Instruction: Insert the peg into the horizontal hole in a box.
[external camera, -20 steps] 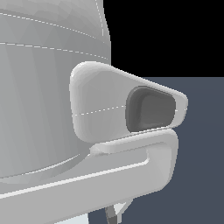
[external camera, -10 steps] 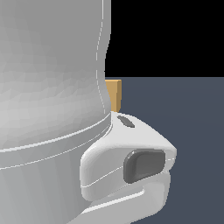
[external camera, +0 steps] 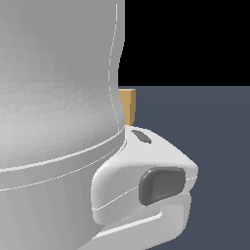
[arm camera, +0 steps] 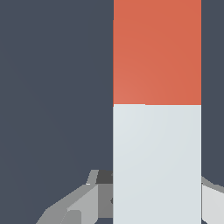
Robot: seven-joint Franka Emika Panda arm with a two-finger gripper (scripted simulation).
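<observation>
The peg (arm camera: 157, 105) fills the wrist view as a wide bar, one half orange-red and the other white. My gripper (arm camera: 157, 186) straddles the white half. A grey finger (arm camera: 94, 197) lies against one side of the peg and a pale finger (arm camera: 213, 197) against the other, with no floor showing between them and the peg. In the exterior view only a tan sliver of the box (external camera: 128, 105) shows behind the arm. The hole is hidden, and so are the peg and the fingers in that view.
The white robot arm (external camera: 58, 107) covers most of the exterior view's left, with a wrist link (external camera: 146, 185) low in the frame. Dark blue-grey floor (external camera: 205, 127) stretches to the exterior view's right and lies around the peg in the wrist view.
The arm came down over the last second, uncovering the tan box behind it. It has hardly moved in the last half second.
</observation>
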